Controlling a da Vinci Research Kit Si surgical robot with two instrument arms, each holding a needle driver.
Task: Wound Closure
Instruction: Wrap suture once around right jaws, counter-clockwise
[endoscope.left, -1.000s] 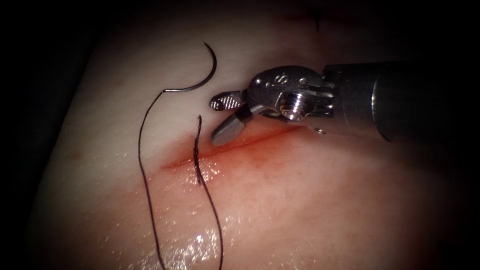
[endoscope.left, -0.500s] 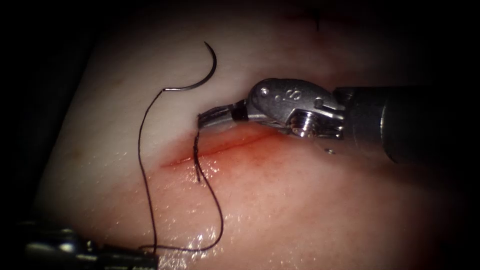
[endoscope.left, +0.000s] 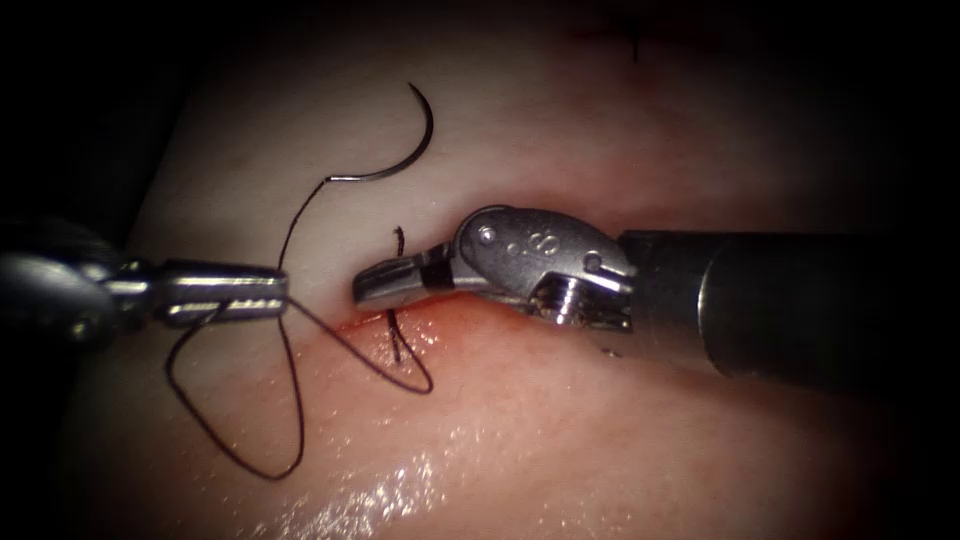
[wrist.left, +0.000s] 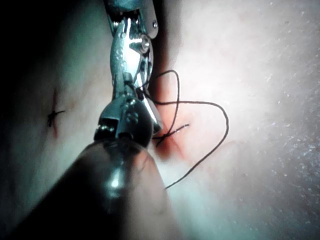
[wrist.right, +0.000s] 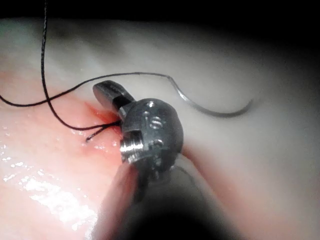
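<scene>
Endoscope: left claw (endoscope.left: 270, 296) clamps thread (endoscope.left: 240, 455); right claw (endoscope.left: 372, 287) closed, empty, over short thread end (endoscope.left: 398, 240); needle (endoscope.left: 405, 150) free.

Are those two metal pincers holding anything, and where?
Left tool holds the thread along its long strand. Right tool holds nothing. The needle lies free.

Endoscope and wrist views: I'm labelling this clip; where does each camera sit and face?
Endoscope: above and in front, facing the red cut in pale tissue; left tool shut on dark thread, right tool shut but empty; curved steel needle lies free on tissue.
Left wrist: along left shaft, at its tool.
Right wrist: along right shaft, at its tool.
Shared: endoscope and right wrist show the needle.
</scene>
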